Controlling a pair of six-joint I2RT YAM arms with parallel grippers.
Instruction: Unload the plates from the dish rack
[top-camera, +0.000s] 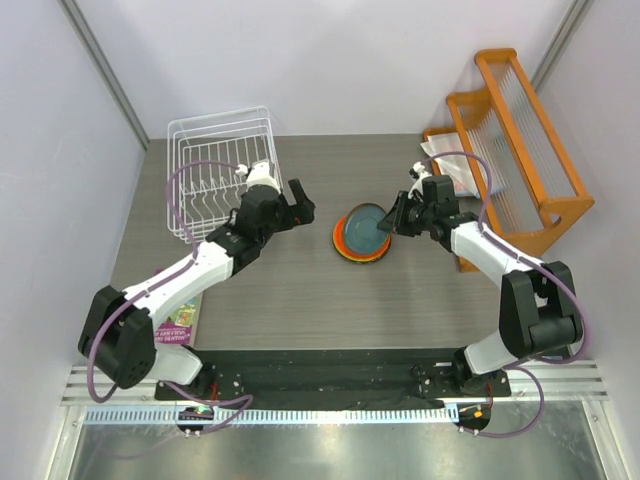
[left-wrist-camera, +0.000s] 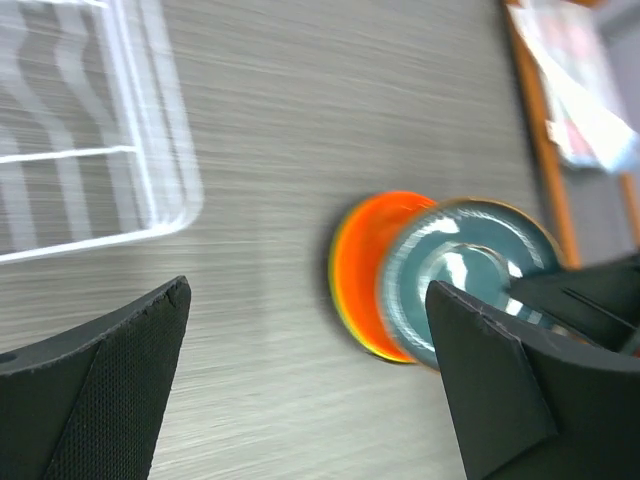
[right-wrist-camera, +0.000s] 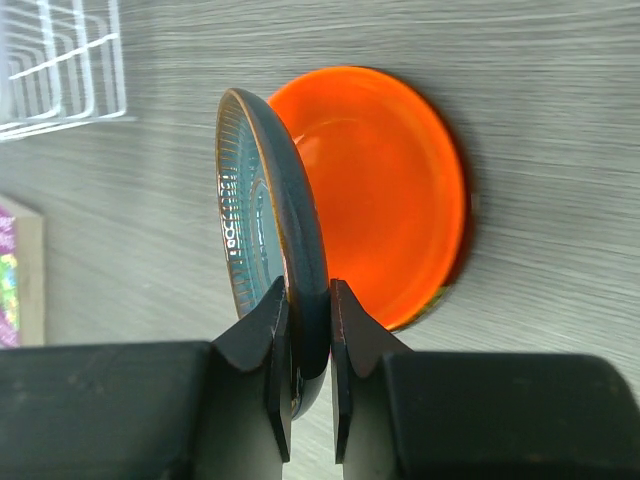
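The white wire dish rack (top-camera: 220, 170) stands at the back left, its corner also in the left wrist view (left-wrist-camera: 90, 120). An orange plate (top-camera: 350, 248) lies flat mid-table on a thin yellow-green edge. Over it, my right gripper (top-camera: 396, 222) is shut on the near rim of the dark teal plate (top-camera: 366, 226). The right wrist view shows the teal plate (right-wrist-camera: 262, 200) tilted up on edge between the jaws (right-wrist-camera: 308, 330), with the orange plate (right-wrist-camera: 390, 200) behind it. My left gripper (top-camera: 298, 206) is open and holds nothing, left of the plates (left-wrist-camera: 305, 370); orange plate (left-wrist-camera: 360, 270), teal plate (left-wrist-camera: 470, 255).
An orange wooden rack with clear slats (top-camera: 520, 140) fills the back right, with white paper (top-camera: 450, 160) at its foot. A colourful booklet (top-camera: 180, 325) lies by the left arm's base. Grey walls close in both sides of the table (top-camera: 300, 290).
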